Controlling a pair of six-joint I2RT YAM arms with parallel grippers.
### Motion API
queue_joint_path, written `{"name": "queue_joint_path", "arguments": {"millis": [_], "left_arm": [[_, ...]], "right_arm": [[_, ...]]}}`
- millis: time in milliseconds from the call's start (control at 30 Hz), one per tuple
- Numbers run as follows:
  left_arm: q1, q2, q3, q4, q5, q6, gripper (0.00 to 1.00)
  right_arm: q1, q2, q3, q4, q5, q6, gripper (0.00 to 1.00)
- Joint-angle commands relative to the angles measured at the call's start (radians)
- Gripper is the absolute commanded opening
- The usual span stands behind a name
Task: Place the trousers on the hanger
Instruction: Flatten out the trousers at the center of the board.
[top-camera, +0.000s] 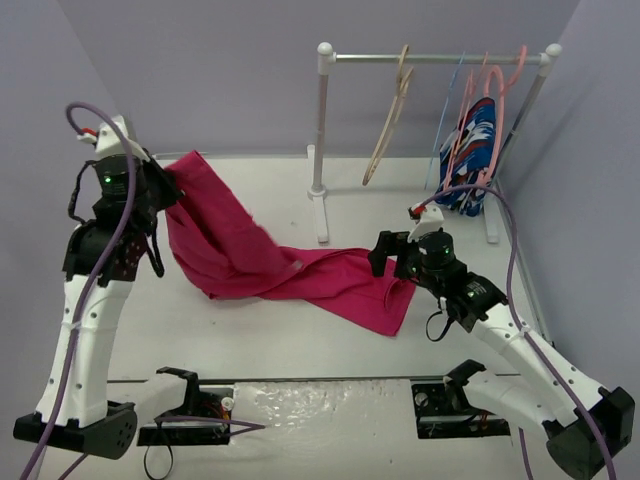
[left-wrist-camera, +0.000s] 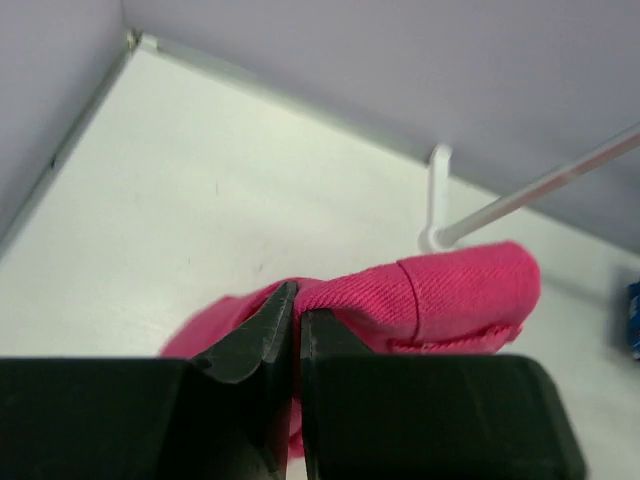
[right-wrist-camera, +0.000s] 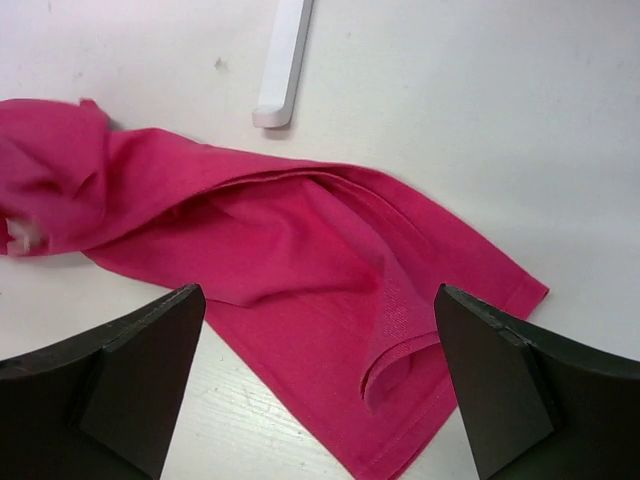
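Fabric of the trousers (top-camera: 300, 275) is being clamped between the left fingers (left-wrist-camera: 250, 345), which are being pressed together on one end of the garment. That end is being held up off the table (top-camera: 250, 340). From there the pink cloth is being draped down and across to the right fingers (right-wrist-camera: 140, 350). These are being held wide apart above the other end, which is lying flat between them. Beyond both, the hanger (top-camera: 400, 88) is being carried on the rail (top-camera: 440, 57) of a white rack.
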Motion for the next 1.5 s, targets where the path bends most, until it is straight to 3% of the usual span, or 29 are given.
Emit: {"name": "queue_joint_path", "arguments": {"millis": [0, 567, 667, 733, 767, 867, 1067, 1200, 1267, 1367, 1400, 1467], "left_arm": [[0.047, -0.011, -0.034, 0.113, 0.072, -0.051, 0.00], [0.113, 0.035, -0.013, 0.009, 0.021, -0.074, 0.00], [0.144, 0.081, 0.003, 0.021, 0.041, -0.100, 0.00], [0.157, 0.117, 0.038, 0.029, 0.058, -0.119, 0.00], [0.168, 0.154, 0.086, 0.028, 0.064, -0.124, 0.00], [0.220, 0.259, 0.258, 0.009, 0.104, -0.163, 0.00], [0.385, 0.349, 0.499, -0.011, 0.198, -0.302, 0.00], [0.466, 0.276, 0.377, 0.050, 0.208, -0.361, 0.00], [0.504, 0.190, 0.243, 0.103, 0.211, -0.378, 0.00], [0.540, 0.128, 0.093, 0.134, 0.266, -0.378, 0.00], [0.554, 0.102, 0.026, 0.142, 0.285, -0.363, 0.00], [0.562, 0.068, -0.064, 0.153, 0.301, -0.332, 0.00]], "right_arm": [[0.014, 0.078, -0.051, 0.148, -0.026, 0.006, 0.96], [0.018, 0.390, -0.058, 0.182, 0.116, 0.123, 0.96], [0.016, 0.440, -0.047, 0.172, 0.150, 0.124, 0.74], [0.012, 0.462, -0.003, 0.134, 0.192, 0.101, 0.32], [0.004, 0.465, 0.021, 0.114, 0.243, 0.089, 0.19], [-0.017, 0.424, 0.172, 0.026, 0.352, 0.014, 0.00], [-0.019, 0.165, 0.388, -0.012, 0.388, -0.128, 0.00], [-0.015, 0.036, 0.331, -0.104, 0.268, -0.089, 0.07], [-0.013, -0.022, 0.270, -0.156, 0.179, -0.054, 0.16], [-0.010, -0.100, 0.185, -0.214, 0.049, 0.013, 0.48], [-0.006, -0.153, 0.140, -0.242, 0.002, 0.054, 0.64], [-0.004, -0.182, 0.096, -0.261, -0.050, 0.080, 0.73]]}}
